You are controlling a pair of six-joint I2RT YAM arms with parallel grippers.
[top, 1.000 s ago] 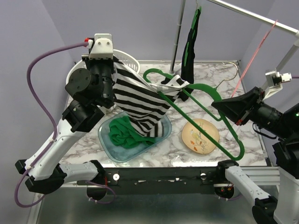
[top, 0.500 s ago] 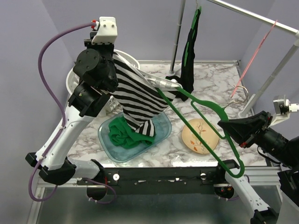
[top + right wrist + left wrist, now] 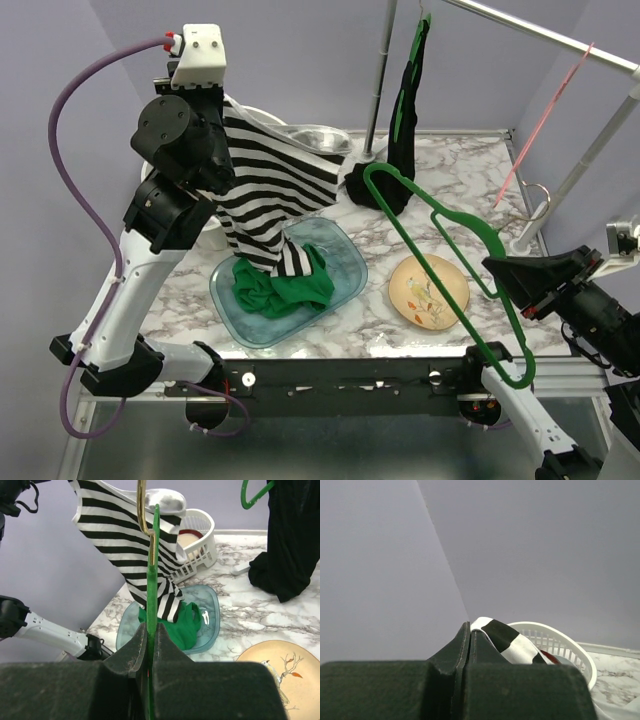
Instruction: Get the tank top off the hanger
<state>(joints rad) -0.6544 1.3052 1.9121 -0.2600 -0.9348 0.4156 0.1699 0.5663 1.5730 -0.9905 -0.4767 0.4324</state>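
Observation:
The black-and-white striped tank top [image 3: 265,195] hangs free from my raised left gripper [image 3: 222,105], which is shut on its top edge [image 3: 507,637]. Its lower end dangles over the blue tray [image 3: 340,285]. The green hanger [image 3: 450,255] is bare and apart from the top, held at the right by my right gripper [image 3: 500,272], which is shut on its bar [image 3: 152,580]. The right wrist view also shows the striped top [image 3: 125,535] beyond the hanger and its brass hook [image 3: 142,510].
A green garment [image 3: 280,288] lies in the blue tray. A yellow plate [image 3: 428,288] sits right of it. A white basket [image 3: 197,545] stands at the back left. A black garment [image 3: 405,110] hangs on the rack pole [image 3: 380,75].
The left gripper lifted the striped top up and left, and it slid off the hanger. The right gripper pulled the hanger right and toward the near edge.

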